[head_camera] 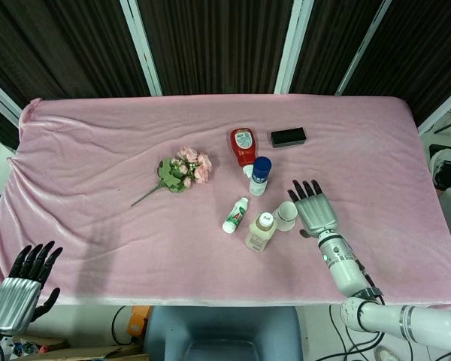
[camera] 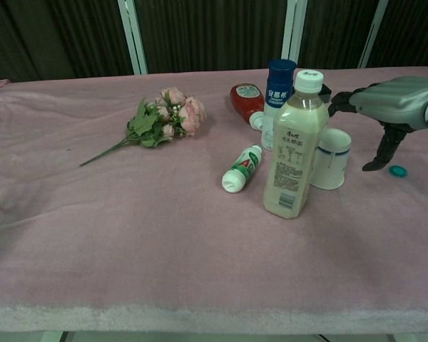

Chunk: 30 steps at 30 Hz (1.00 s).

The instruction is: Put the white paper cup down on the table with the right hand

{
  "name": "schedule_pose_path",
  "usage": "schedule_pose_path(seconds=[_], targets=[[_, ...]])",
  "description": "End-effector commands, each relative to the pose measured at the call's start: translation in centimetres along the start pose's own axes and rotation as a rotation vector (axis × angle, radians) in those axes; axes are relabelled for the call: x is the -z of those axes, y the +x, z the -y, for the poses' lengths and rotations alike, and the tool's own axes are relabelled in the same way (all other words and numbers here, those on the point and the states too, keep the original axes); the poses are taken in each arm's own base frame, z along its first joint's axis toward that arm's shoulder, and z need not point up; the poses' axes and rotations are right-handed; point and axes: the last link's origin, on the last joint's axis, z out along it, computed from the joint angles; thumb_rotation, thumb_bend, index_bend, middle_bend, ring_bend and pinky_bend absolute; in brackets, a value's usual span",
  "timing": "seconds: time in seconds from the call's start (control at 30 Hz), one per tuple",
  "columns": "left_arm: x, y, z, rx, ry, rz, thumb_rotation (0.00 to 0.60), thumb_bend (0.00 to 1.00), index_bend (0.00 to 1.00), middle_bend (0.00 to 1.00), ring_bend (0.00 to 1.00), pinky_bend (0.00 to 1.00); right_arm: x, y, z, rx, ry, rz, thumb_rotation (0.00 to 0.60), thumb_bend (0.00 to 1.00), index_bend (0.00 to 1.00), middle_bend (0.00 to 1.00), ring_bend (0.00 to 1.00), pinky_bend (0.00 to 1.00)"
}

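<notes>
The white paper cup [head_camera: 286, 216] [camera: 331, 158] stands upside down on the pink-covered table [head_camera: 98, 226], just right of a tall beige drink bottle [head_camera: 260, 231] [camera: 294, 146]. My right hand [head_camera: 314, 207] [camera: 396, 100] hovers right beside the cup on its right, fingers spread and holding nothing. In the chest view its thumb hangs down clear of the cup wall. My left hand [head_camera: 26, 282] stays low at the front left corner, off the table, fingers extended and empty.
Behind the cup stand a blue-capped bottle [head_camera: 260, 174] [camera: 278, 85] and a lying ketchup bottle [head_camera: 243, 144]. A small green-and-white bottle [head_camera: 235, 215] [camera: 242, 168] lies left of the beige bottle. Pink flowers [head_camera: 184, 171], a black box [head_camera: 288, 137] and a teal cap [camera: 397, 171] also lie here.
</notes>
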Motion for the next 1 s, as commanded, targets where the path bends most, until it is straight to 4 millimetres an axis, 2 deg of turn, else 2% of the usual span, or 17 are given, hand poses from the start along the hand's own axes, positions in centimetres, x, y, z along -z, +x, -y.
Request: schedule_pose_path(seconds=[0.03, 0.27, 0.53, 0.73, 0.83, 1.0], targets=[[0.0, 0.0, 0.0, 0.000, 0.001, 0.001, 0.600, 0.37, 0.00, 0.00, 0.00, 0.02, -0.2, -0.1, 0.1, 0.002, -0.003, 0.005, 0.600, 0.32, 0.25, 0.00, 0.00, 0.00], [-0.1, 0.0, 0.1, 0.001, 0.005, 0.002, 0.600, 0.37, 0.00, 0.00, 0.00, 0.02, -1.0, -0.2, 0.9, -0.001, 0.013, 0.014, 0.600, 0.34, 0.29, 0.00, 0.00, 0.00], [0.1, 0.1, 0.2, 0.003, 0.008, -0.001, 0.600, 0.37, 0.00, 0.00, 0.00, 0.02, -1.5, -0.3, 1.6, 0.013, 0.013, -0.006, 0.600, 0.45, 0.46, 0.00, 0.00, 0.00], [0.2, 0.1, 0.2, 0.005, 0.005, -0.004, 0.600, 0.37, 0.00, 0.00, 0.00, 0.02, -1.5, -0.3, 1.6, 0.011, -0.007, -0.021, 0.600, 0.47, 0.54, 0.00, 0.00, 0.00], [0.3, 0.2, 0.2, 0.006, 0.003, -0.007, 0.600, 0.37, 0.00, 0.00, 0.00, 0.02, -0.8, -0.1, 0.8, 0.001, -0.010, -0.032, 0.600, 0.47, 0.55, 0.00, 0.00, 0.00], [0.3, 0.2, 0.2, 0.008, 0.001, -0.010, 0.600, 0.37, 0.00, 0.00, 0.00, 0.02, 2.5, -0.5, -3.3, 0.013, -0.042, -0.048, 0.600, 0.47, 0.54, 0.00, 0.00, 0.00]])
